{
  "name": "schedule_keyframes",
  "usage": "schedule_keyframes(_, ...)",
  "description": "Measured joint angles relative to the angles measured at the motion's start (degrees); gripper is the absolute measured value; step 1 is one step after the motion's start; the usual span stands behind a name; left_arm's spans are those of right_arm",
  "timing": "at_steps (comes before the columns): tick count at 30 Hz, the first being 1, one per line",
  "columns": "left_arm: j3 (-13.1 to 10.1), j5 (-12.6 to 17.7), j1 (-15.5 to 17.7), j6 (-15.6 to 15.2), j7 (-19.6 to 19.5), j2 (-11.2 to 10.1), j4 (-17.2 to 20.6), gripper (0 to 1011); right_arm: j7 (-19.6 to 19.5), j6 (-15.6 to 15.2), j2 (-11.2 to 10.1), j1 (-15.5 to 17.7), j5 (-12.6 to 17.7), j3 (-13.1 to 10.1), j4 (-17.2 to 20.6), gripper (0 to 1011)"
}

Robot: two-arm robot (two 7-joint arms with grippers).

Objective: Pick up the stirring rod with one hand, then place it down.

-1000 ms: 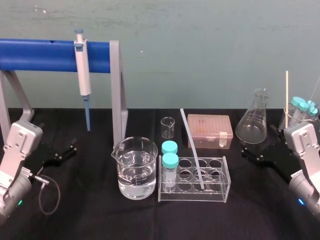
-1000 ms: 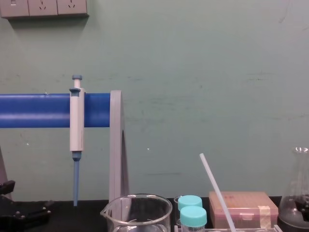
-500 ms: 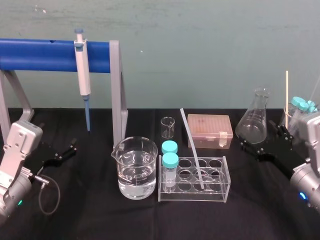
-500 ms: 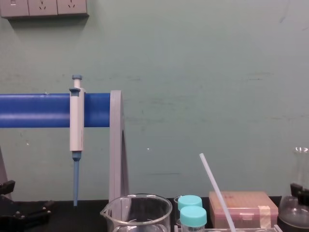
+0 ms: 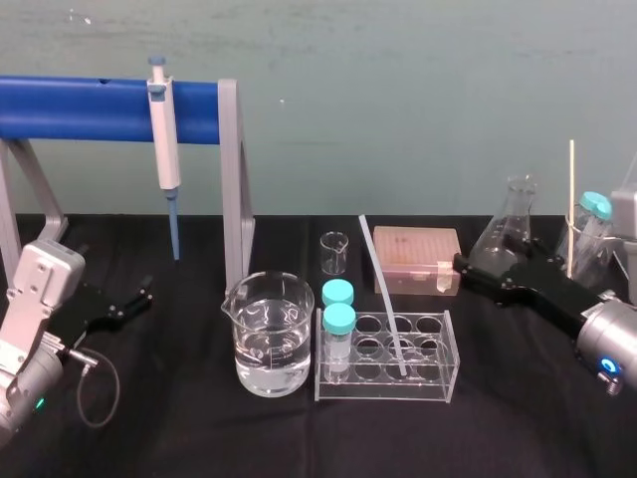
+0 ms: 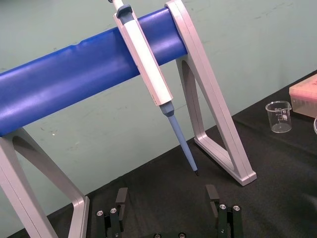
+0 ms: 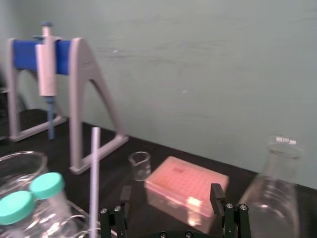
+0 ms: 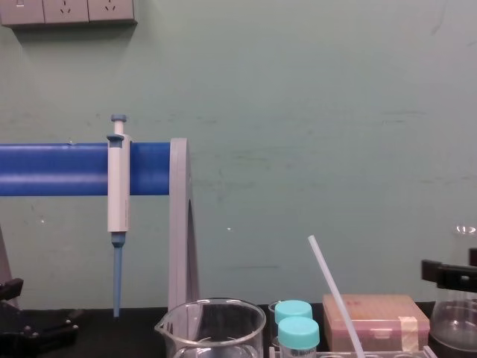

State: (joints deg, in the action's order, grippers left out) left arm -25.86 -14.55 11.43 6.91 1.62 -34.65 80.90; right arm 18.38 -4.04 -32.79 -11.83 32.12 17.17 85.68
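- The rod (image 5: 381,294) is seen standing in the clear rack (image 5: 383,390) at the middle of the table. Its lower end sits in a rack hole and its upper end leans back and toward the robot's left.
- The right gripper (image 5: 468,272) is held low over the table, to the right of the rod. It is just beside the pink tip box (image 5: 418,254) and in front of the flask (image 5: 508,234).
- In the right wrist view its fingers (image 7: 216,192) are spread wide, with nothing between them. The rod (image 7: 94,173) stands off to one side of the gap, not yet inside it.
- The left gripper (image 5: 124,304) is parked at the table's left edge, its jaws apart and empty.
- The step in hand is judged to be the reach toward the rod.
- The gap should be centred on the rod's bare upper length, above the rack.
- The jaws should be closed gently, since a thin smooth rod may slip or pivot.
- The lift is best made along the rod's lean, so the rack is not dragged or tipped.
- The tip box and flask should be cleared during the approach.
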Motion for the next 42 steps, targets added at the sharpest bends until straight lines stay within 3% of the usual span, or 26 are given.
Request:
schedule_keyframes(10,0.00,0.00,0.00,0.00,0.00,0.00,0.00,1000,6.45,-2.38,0.60,-3.75,-0.68,2.25,-0.59,1000)
schedule_keyframes(16,0.00,0.00,0.00,0.00,0.00,0.00,0.00,1000,8.89,-3.79,2.50,-6.66,-0.64,4.05,-2.50,1000)
schedule_keyframes(31,0.00,0.00,0.00,0.00,0.00,0.00,0.00,1000,9.17,-7.08,8.23,-14.39,-1.99,8.80,-10.50,1000)
schedule_keyframes(42,0.00,0.00,0.00,0.00,0.00,0.00,0.00,1000,9.56,-8.11,10.55,-17.34,-3.61,10.96,-14.31,1000)
